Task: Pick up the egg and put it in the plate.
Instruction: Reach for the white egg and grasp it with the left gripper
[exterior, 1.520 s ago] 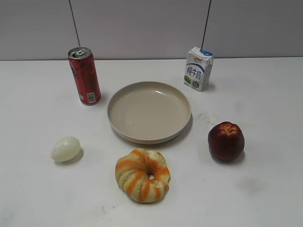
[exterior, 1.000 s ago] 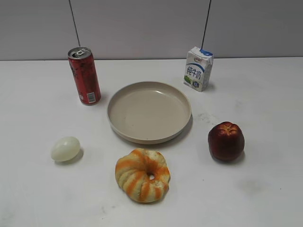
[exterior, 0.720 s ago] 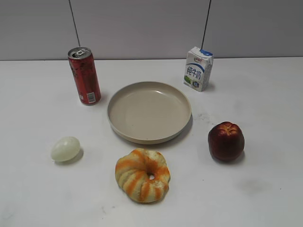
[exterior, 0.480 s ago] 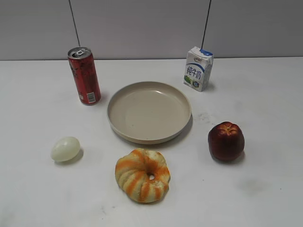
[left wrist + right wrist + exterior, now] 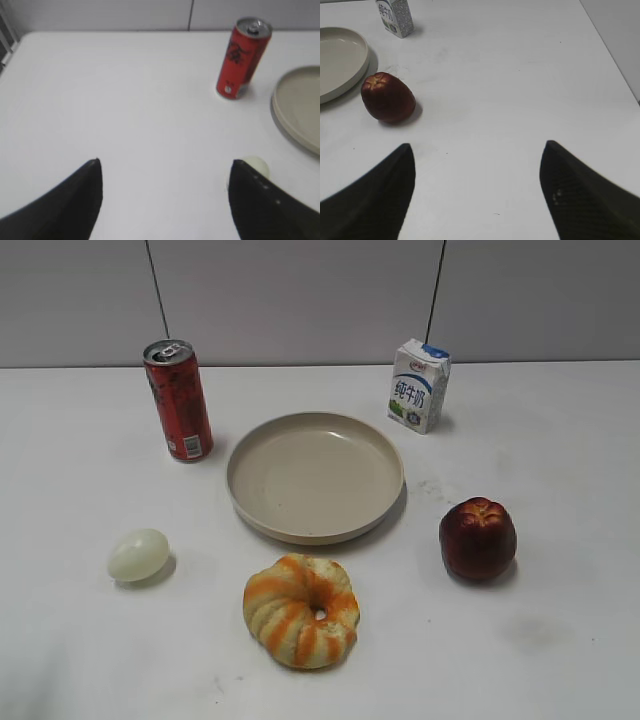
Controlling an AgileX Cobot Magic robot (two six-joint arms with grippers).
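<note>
You have the egg (image 5: 138, 555) lying on the white tabletop (image 5: 560, 450), toward the front left in the exterior view, well apart from the plate (image 5: 315, 476) that sits near the middle. The plate holds nothing. Behind the egg and left of the plate, a red can (image 5: 179, 401) stands upright; a small milk carton (image 5: 419, 386) stands just off the plate's far right edge. A dark red apple (image 5: 478, 538) rests to the plate's right and closer to you, and an orange-striped ring of bread (image 5: 301, 610) lies just in front of the plate, between egg and apple. Neither arm shows in the exterior view. In the left wrist view your left hand (image 5: 165, 192) is spread wide, its two dark fingers at the bottom corners, with nothing between them; the egg peeks out right beside the right-side finger (image 5: 260, 207), partly hidden by it. In the right wrist view your right hand (image 5: 477, 187) is likewise spread wide and holds nothing, above bare tabletop, with the apple ahead to its left.
</note>
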